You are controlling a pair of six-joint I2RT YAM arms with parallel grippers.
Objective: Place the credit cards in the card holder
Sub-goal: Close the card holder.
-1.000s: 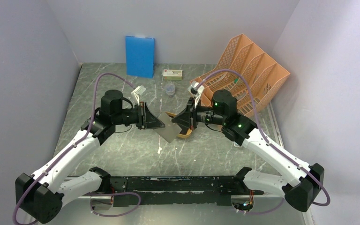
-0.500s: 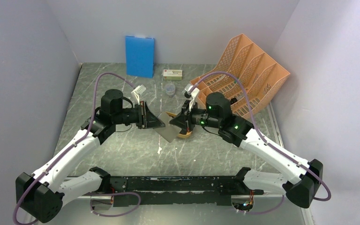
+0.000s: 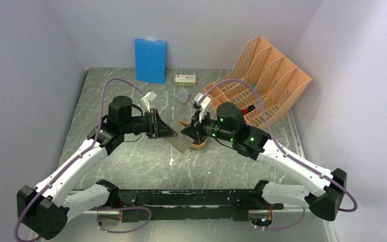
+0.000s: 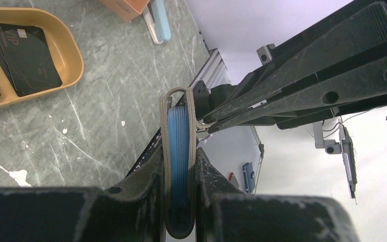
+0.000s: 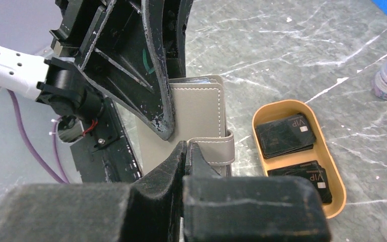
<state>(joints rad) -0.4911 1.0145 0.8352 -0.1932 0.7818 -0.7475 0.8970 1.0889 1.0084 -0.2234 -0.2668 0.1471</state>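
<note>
The grey card holder (image 3: 180, 141) is held up off the table, edge-on in the left wrist view, its blue inner pockets (image 4: 178, 116) showing between the grey covers. My left gripper (image 3: 173, 132) is shut on its lower end (image 4: 180, 154). My right gripper (image 3: 185, 130) comes in from the right, jaws shut (image 5: 186, 146) on the holder's grey strap (image 5: 214, 151). Black credit cards (image 5: 284, 133) lie in two stacks in the mustard-yellow tray (image 5: 262, 113), on the table beside the holder; the cards (image 4: 25, 53) also show in the left wrist view.
A blue board (image 3: 150, 60) leans on the back wall. A small box (image 3: 185, 79) and a little clear jar (image 3: 182, 96) sit behind the grippers. An orange file rack (image 3: 262, 75) fills the back right. The yellow tray (image 3: 199, 145) lies under the right gripper.
The right arm has turned a little, its shut jaws staying at the card holder's strap. The left arm and the holder have stayed where they were.
</note>
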